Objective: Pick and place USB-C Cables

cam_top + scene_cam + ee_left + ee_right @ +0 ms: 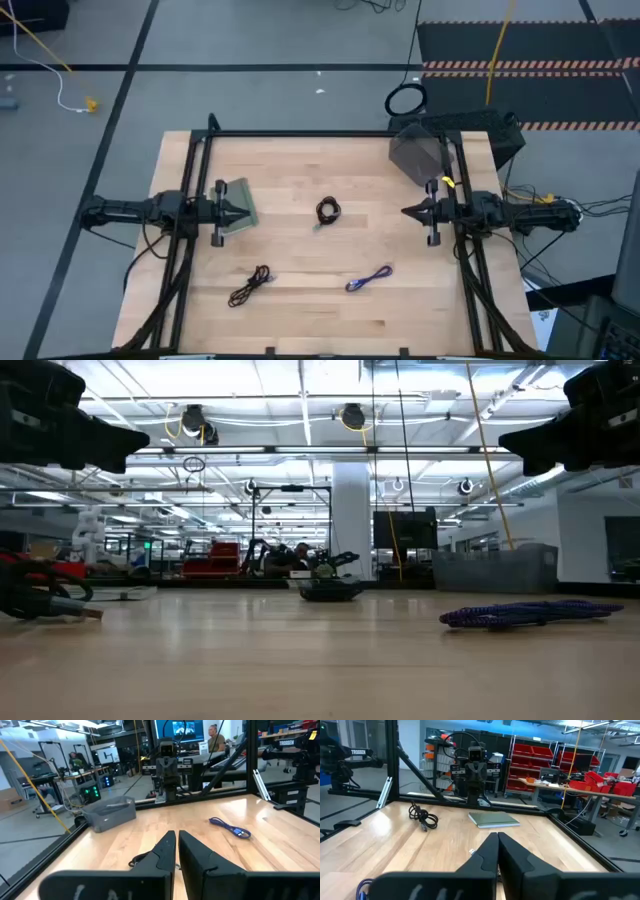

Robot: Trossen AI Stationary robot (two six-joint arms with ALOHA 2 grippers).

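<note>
Sitting at table's far right corner: grey bin, contents not discernible from high view; left wrist view shows it side-on, interior hidden. Left gripper at left edge over flat green pad, fingers together. Right gripper at right edge, fingers together too. Coiled black cable at centre btwn grippers; second black cable near-left; blue-purple cable near-right (all on bare wood). Right wrist view shows room w/ shelving behind.

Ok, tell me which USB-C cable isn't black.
The blue-purple cable, lying at the table's front right. The coiled one and the front-left one are black.
</note>
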